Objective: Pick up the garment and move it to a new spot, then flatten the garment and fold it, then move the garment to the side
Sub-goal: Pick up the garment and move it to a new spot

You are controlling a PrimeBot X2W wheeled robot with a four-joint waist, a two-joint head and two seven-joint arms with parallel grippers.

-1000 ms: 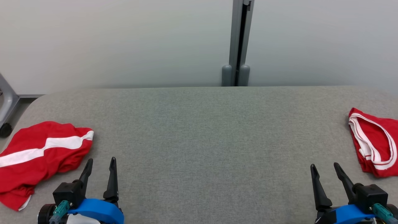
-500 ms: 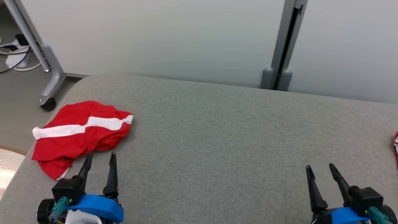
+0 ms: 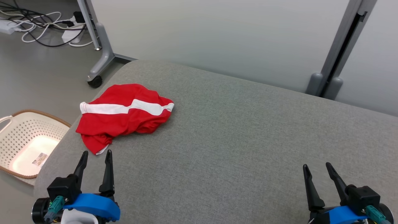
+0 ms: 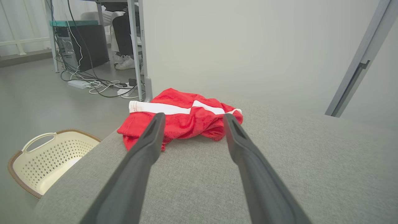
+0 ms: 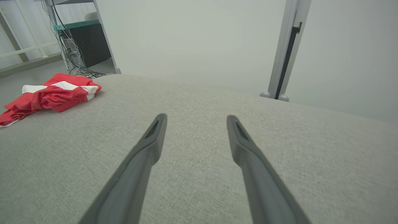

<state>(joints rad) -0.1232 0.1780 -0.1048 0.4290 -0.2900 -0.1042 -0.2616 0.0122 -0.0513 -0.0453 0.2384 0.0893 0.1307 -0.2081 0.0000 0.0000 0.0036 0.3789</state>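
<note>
Red garment (image 3: 124, 115) is lying crumpled centre-left on counter (image 3: 236, 143); left gripper (image 3: 96, 152) and right gripper (image 3: 316, 165) are hovering, jaws apart; left should pinch a raised fold.

One garment, one basket, one table, two grippers.
The count gives a single red garment (image 3: 124, 116) with one white band, one grey padded table (image 3: 233, 140) and one pale perforated basket (image 3: 18, 133). There are two grippers, the left gripper (image 3: 96, 152) and the right gripper (image 3: 316, 165), each with two dark fingers (image 3: 107, 174), four in all. Further back are one caster (image 3: 94, 81), one grey post (image 3: 339, 53), one black computer tower (image 4: 82, 46) and one seated person (image 4: 122, 34); the tangled cables (image 3: 40, 18) cannot be counted.
</note>
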